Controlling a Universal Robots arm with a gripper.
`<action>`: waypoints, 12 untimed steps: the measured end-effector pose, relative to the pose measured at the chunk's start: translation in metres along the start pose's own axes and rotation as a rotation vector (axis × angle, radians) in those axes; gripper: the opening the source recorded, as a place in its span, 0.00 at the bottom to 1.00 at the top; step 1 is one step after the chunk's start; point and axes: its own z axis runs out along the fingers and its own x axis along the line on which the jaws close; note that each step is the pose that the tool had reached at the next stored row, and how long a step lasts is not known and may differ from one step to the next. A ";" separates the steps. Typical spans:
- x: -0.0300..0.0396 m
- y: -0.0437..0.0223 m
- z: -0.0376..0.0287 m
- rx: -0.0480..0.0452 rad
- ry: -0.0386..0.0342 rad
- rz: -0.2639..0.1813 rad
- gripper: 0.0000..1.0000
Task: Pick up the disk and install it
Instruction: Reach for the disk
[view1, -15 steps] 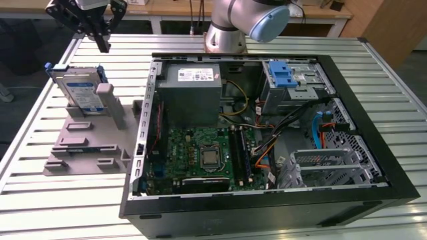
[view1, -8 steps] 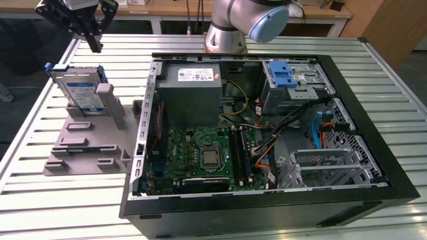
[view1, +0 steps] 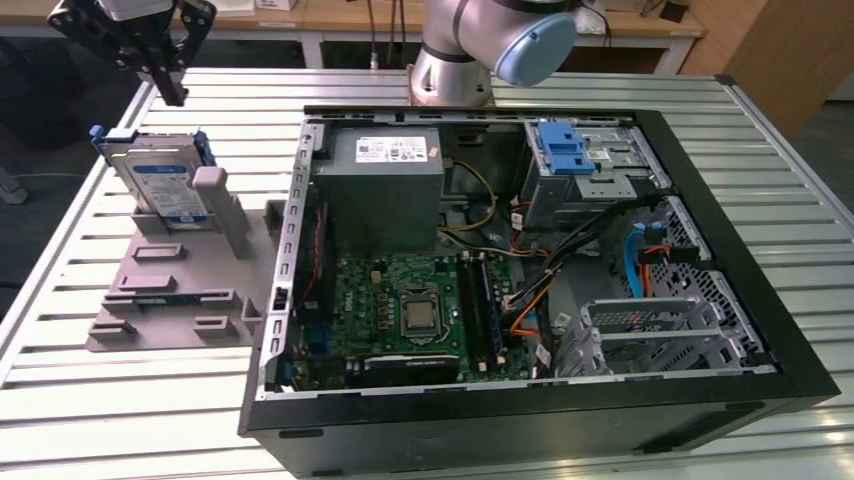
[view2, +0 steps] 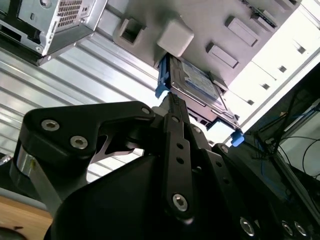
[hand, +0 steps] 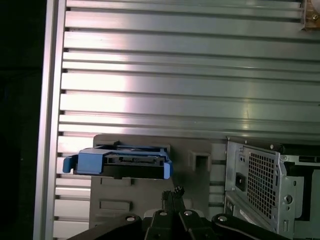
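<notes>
A: Looking for the disk (view1: 158, 185) — where to find it?

B: Standing on edge, slightly tilted, in a slot at the far end of a grey stand (view1: 174, 300) on the slatted worktop (view1: 120, 400). Framed in blue plastic, with the blue-and-white label turned toward the exterior camera. Sitting just beside 1 pale post (view1: 214, 200) of that same stand.

A: And relative to the computer case (view1: 534, 420)?

B: Outside it, at the exterior view's left, near the open case's side wall. Not installed yet.

A: What about the claw (view1: 172, 92)?

B: Hanging above the disk, apart from it, touching nothing. Pinched narrow with the tips together, gripping nothing at all.

A: Anything from the arm's own cameras?

B: Yes — in the first wrist view, looking past the closed claw (hand: 172, 192) at the disk (hand: 117, 162), seen edge-on in the stand (hand: 130, 210) with its connector edge toward the camera. In the second wrist view, catching the disk (view2: 197, 80) beyond the claw (view2: 170, 100), close by the pale post (view2: 175, 35).

A: And inside the case?

B: Lying open on its side, showing a green motherboard (view1: 400, 300), a big grey metal box (view1: 387, 185) with a white sticker, and a blue ribbed latch (view1: 567, 150) on the drive cage at the far corner.
</notes>
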 end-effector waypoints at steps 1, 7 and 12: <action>0.0023 0.0001 0.0002 0.0000 0.0002 0.000 0.11; 0.0138 0.0006 0.0026 -0.0002 0.0042 0.000 0.11; 0.0143 0.0006 0.0026 -0.0001 0.0045 0.000 0.11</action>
